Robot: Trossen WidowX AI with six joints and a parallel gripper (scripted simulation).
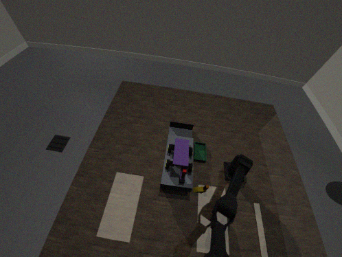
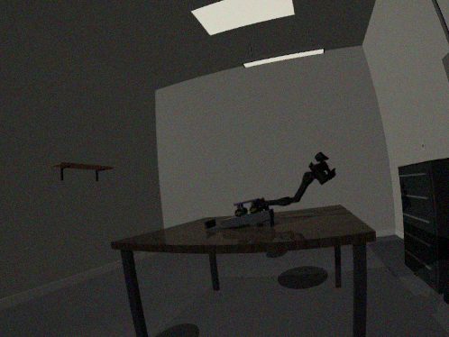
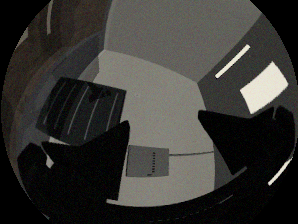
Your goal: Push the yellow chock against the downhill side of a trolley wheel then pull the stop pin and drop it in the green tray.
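Note:
The purple trolley (image 1: 181, 151) (image 2: 247, 203) stands on the grey ramp (image 1: 180, 133) (image 2: 241, 221), its dark wheels on both sides. The red-headed stop pin (image 1: 185, 170) stands at its uphill end. The yellow chock (image 1: 198, 189) lies on the table just right of the ramp's uphill corner in the top view, its orange handle pointing right; its black base cannot be made out. The green tray (image 1: 200, 152) is beside the ramp's right side, empty. My gripper (image 3: 165, 119) is open with nothing between its fingers, raised high and far from the trolley; it is outside the top view.
A black bar (image 1: 181, 126) (image 2: 210, 223) crosses the ramp's downhill end. The arm's base (image 1: 227, 170) stands right of the ramp, and the arm (image 1: 226, 206) reaches to the bottom of the top view. Pale patches (image 1: 121, 206) show on the wooden table (image 1: 144, 103). A dark cabinet (image 2: 416, 216) stands beyond.

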